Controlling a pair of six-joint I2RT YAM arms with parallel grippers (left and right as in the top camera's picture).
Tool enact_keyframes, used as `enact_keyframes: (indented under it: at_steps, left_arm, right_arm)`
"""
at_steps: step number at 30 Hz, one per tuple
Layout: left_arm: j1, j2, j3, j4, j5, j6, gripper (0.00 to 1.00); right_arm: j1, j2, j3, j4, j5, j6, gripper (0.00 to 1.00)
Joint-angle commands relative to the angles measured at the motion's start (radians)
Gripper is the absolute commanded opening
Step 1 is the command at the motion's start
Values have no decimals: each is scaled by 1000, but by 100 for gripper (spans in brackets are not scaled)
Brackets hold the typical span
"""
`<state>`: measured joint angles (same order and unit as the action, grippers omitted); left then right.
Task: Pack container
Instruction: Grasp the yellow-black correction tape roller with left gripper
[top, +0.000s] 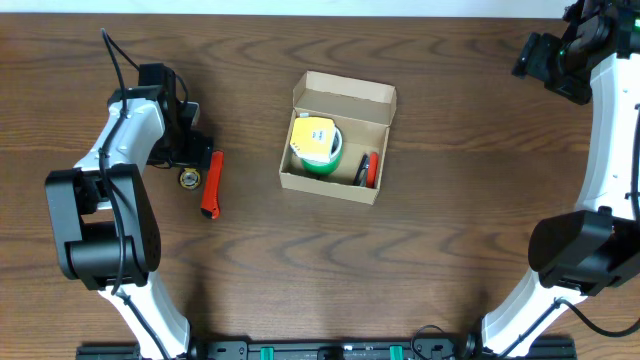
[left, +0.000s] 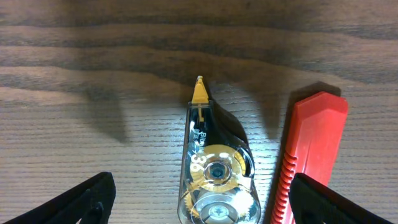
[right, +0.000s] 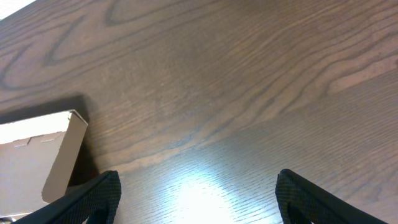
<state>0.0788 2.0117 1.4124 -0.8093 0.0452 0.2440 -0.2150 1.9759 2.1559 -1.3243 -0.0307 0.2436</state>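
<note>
Above the clear plastic tape dispenser (left: 214, 174) beside the red plastic cutter (left: 311, 143), the left gripper (left: 202, 194) is held spread. The right gripper (right: 196, 199) is also seen spread.

Table (top: 450, 250): dark wood, visible grain, mostly matt; soft glare patch at bottom centre of the right wrist view. Container (top: 345, 95): plain tan cardboard, matt, raw cut edges. Correction tape dispenser (left: 214, 168): clear glossy plastic shell, gold-coloured plastic wheels inside, orange plastic tip. Red cutter (left: 314, 137): smooth plastic, low sheen, ribbed along its left edge. Left fingers (left: 74, 202) and right fingers (right: 81, 199): black, matt, look like plastic. Left arm (top: 125, 130) and right arm (top: 610, 130): white smooth shells, slight gloss, with black matt joints. Yellow-green item (top: 315, 145) in the container: paper-like top label, otherwise unclear.
</note>
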Motion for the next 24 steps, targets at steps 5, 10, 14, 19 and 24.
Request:
enact_keyframes:
  at_steps: [5,10,14,19,24]
  left_arm:
    - [7,45,3,0,-8,10,84]
    - [7,45,3,0,-8,2,74]
    - [7,45,3,-1,-8,-14,64]
    - [7,45,3,-2,-7,-39,64]
    - [7,46,3,-2,-7,-43,73]
  right_arm:
    - [13,6,-6,-3,-3,-13,81]
    - [13,6,-6,-3,-3,-13,81]
    - [13,6,-6,-3,-3,-13,81]
    - [13,6,-6,-3,-4,-13,81]
    - [13,6,-6,-3,-4,-13,81]
